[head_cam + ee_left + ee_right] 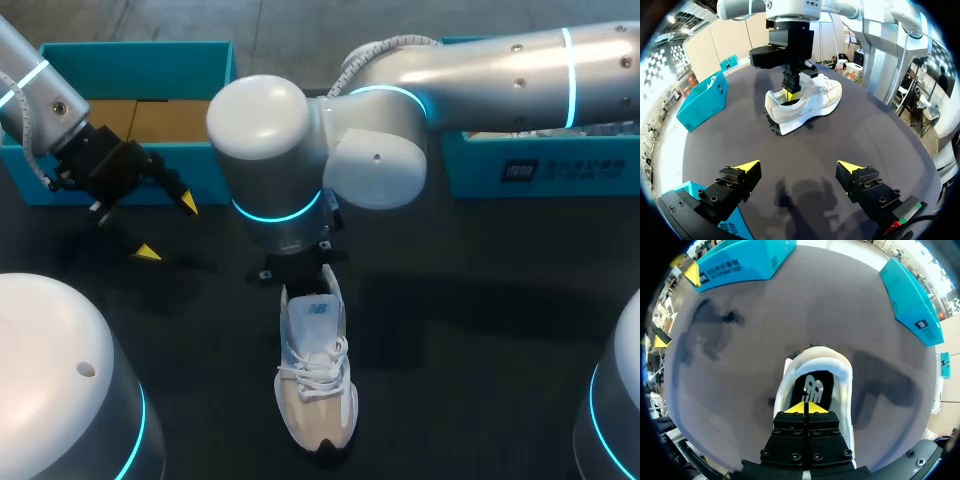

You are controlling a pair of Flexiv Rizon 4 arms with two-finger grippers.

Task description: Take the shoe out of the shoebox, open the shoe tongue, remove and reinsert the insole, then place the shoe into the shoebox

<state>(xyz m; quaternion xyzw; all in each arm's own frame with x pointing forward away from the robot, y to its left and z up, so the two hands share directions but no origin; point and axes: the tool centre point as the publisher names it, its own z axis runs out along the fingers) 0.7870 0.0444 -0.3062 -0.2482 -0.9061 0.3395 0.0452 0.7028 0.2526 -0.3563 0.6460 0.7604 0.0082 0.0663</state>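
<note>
A white and beige sneaker (315,385) lies on the dark table, toe toward the front edge. My right arm comes in from the right, and its gripper (804,408) is shut, yellow tips together, down in the shoe's heel opening over the black insole (812,387). The left wrist view shows those fingers (791,94) dipping into the shoe (810,102). I cannot tell whether the tips pinch anything. My left gripper (168,228) hangs open and empty at the left, before the teal shoebox (130,60); in its own view it (799,167) faces the shoe from a distance.
A second teal box (520,165) stands at the back right, under my right arm. Both boxes show in the right wrist view, one (740,260) beside my left gripper's tips and the other (912,300) opposite. Bare dark table surrounds the shoe.
</note>
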